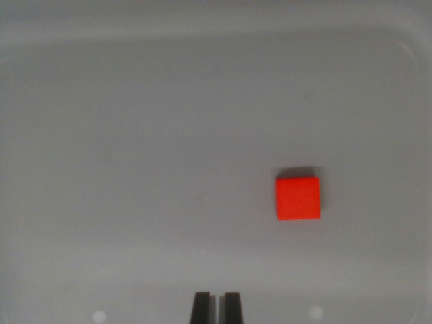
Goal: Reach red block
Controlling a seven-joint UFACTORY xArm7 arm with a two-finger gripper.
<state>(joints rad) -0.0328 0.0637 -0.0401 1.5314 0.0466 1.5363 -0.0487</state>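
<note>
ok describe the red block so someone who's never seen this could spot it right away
The wrist view looks down into a plain grey tray with rounded corners. Right of centre lies the red block, a small flat square, up and to the right of the dark pincer tips. It is the only coloured thing there.

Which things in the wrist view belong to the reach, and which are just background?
Job:
- red block, lying flat, toward the wrist view's right
- gripper, fingertips close together at the bottom edge, apart from the block

Background:
- grey tray, otherwise bare; nothing else lies on it
</note>
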